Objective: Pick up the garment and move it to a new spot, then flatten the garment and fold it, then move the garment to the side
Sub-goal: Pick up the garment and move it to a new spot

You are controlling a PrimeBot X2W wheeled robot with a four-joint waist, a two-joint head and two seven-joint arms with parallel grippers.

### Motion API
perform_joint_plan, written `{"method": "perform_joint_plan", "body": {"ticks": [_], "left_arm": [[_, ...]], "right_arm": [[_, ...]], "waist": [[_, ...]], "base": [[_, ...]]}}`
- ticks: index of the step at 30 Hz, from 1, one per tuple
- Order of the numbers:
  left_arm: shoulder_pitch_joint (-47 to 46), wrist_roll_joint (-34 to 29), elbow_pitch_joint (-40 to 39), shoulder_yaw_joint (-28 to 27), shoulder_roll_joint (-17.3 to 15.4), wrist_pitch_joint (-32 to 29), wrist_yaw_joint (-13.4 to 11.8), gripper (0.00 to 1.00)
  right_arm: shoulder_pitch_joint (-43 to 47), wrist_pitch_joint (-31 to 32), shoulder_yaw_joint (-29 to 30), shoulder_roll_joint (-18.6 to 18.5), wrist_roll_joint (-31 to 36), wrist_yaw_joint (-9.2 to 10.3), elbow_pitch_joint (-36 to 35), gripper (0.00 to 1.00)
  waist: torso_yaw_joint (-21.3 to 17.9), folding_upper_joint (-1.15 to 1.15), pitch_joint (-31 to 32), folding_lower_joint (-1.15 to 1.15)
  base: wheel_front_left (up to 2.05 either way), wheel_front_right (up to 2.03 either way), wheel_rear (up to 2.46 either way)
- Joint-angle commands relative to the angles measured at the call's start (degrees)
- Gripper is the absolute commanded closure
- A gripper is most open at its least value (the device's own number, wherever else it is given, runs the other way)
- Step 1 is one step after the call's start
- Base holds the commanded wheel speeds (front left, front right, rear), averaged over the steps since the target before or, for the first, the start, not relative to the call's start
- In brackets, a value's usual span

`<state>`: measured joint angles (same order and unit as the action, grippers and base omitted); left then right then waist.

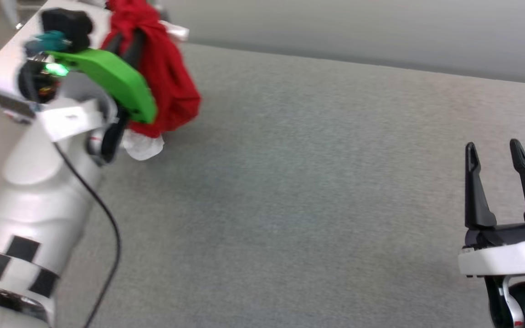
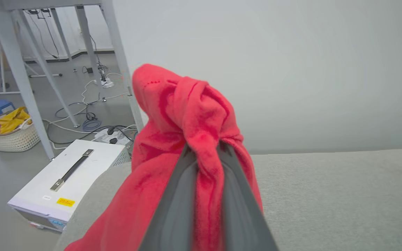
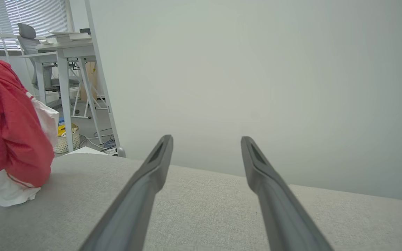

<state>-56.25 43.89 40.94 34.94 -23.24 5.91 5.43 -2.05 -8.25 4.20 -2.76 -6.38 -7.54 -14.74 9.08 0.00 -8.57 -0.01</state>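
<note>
- Left end effector (image 2: 206, 146) is clenched on the garment (image 1: 171, 86), both dark fingers (image 2: 176, 209) pinching a twisted knot of red fabric between them.
- The garment hangs bunched in one red lump from that grip, over the far left part of the grey worktop (image 1: 290, 182), close to its left edge.
- White fabric pokes out at the bottom of the bundle, and a bit more near the top. The lowest white fold is down at the worktop surface; touching or just clear, I cannot tell.
- No lettering or number can be read, the folds hide it.
- Right end effector (image 1: 493, 145) is released, its fingers spread wide with nothing between them. It is raised at the near right, well apart from the garment.
- A green bracket (image 1: 107, 77) on the left wrist sits just beside the hanging fabric.
- Beyond the worktop's left edge, on the floor: a white box (image 2: 65, 174) with a dark handle, loose cables and a pale basket (image 2: 9, 137) holding yellow cloth.
</note>
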Motion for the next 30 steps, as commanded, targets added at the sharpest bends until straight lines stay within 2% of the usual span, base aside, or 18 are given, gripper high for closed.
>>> {"method": "perform_joint_plan", "body": {"ticks": [1, 10, 20, 25, 30], "left_arm": [[1.7, -0.5, -1.8, 0.8, 1.4, -0.4, -0.4, 1.00], [7.2, -0.4, -16.1, 6.6, 7.6, -4.3, -1.0, 1.00], [13.3, -1.5, -28.1, 17.1, 15.2, -8.6, -0.7, 1.00], [17.3, -2.0, -26.5, 20.8, 15.4, -9.9, -1.5, 1.00], [19.6, -3.4, -21.3, 21.6, 12.7, -9.5, -3.3, 1.00]], "right_arm": [[1.1, -0.4, 0.6, -0.1, -0.8, 0.05, 0.1, 0.00], [2.2, -0.6, 1.9, -0.1, -2.0, 0.05, -0.2, 0.00], [1.7, -1.6, 2.2, -0.1, -3.3, 0.05, -0.7, 0.00], [0.6, -2.5, 1.6, -0.1, -4.3, 0.05, -0.1, 0.00], [-0.4, -3.5, 1.3, -0.1, -4.8, 0.05, 0.7, 0.00]], "waist": [[-5.6, 0.00, 3.8, 0.01], [-13.7, 0.00, 4.2, 0.01], [-18.7, 0.00, -0.2, 0.01], [-20.0, 0.00, -3.7, 0.01], [-20.0, 0.00, -7.0, 0.01]], "base": [[0.00, 0.00, 0.00], [0.00, 0.00, 0.00], [0.00, 0.00, 0.00], [0.00, 0.00, 0.00], [0.00, 0.00, 0.00]]}}
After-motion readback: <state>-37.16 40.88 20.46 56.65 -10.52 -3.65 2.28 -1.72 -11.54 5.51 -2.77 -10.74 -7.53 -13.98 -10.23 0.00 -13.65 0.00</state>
